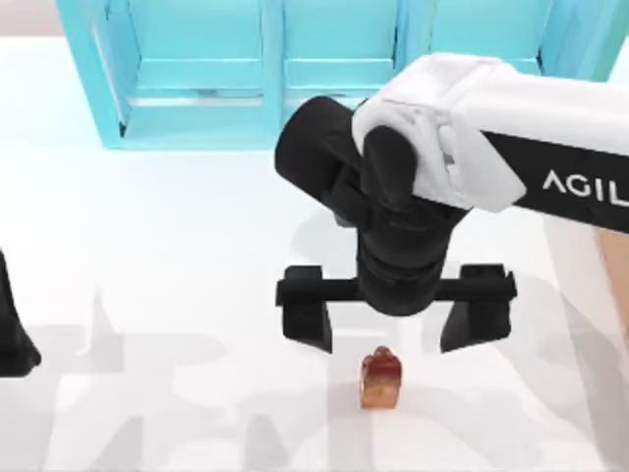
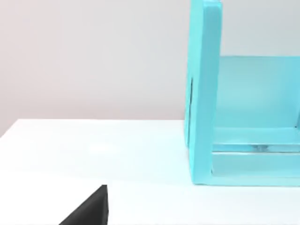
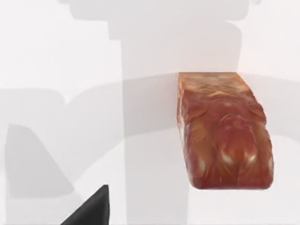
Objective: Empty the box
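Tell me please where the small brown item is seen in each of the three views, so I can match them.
Top view: the small brown item lies on the white table, low and right of centre, just below the open right gripper.
Left wrist view: not in it; there stands the turquoise shelf unit.
Right wrist view: it lies right of centre, seen close.
Shared landmark: the white table.
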Robot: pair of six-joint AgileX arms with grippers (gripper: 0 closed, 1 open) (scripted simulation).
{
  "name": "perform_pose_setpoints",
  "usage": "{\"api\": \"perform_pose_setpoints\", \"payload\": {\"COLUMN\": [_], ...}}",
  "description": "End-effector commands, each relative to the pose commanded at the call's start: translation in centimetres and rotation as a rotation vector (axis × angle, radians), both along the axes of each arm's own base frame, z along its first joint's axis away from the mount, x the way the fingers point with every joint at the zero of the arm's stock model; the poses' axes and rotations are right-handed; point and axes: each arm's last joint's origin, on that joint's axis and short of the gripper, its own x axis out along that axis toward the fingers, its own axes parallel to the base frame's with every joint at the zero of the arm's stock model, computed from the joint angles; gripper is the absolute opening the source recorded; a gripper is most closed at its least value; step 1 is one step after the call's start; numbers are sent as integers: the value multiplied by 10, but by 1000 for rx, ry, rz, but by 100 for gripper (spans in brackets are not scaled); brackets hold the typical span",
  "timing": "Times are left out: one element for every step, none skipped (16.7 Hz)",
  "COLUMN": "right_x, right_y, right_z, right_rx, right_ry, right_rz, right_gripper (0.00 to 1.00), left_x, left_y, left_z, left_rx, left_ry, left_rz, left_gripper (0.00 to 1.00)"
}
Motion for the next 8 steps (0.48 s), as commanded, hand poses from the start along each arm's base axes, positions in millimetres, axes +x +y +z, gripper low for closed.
{"api": "perform_pose_setpoints", "payload": {"right_x": [3, 9, 18, 30, 44, 60, 76, 92], "right_y": [-2, -7, -14, -25, -39, -56, -77, -101], "right_z": [1, 2, 4, 6, 9, 13, 18, 23], "right_rx": [1, 2, 5, 8, 12, 17, 23, 27], "right_ry": [0, 1, 1, 0, -2, -7, -13, -22], "right_rz": [-2, -5, -8, -13, -18, -24, -30, -33], "right_gripper": [100, 100, 100, 100, 100, 100, 100, 100], "left_x": [0, 0, 0, 0, 0, 0, 0, 0], "left_y": [0, 0, 0, 0, 0, 0, 0, 0], "left_z": [0, 0, 0, 0, 0, 0, 0, 0], "left_rx": [0, 0, 0, 0, 0, 0, 0, 0], "left_ry": [0, 0, 0, 0, 0, 0, 0, 0], "left_rz": [0, 0, 0, 0, 0, 0, 0, 0], "left_gripper": [100, 100, 100, 100, 100, 100, 100, 100]}}
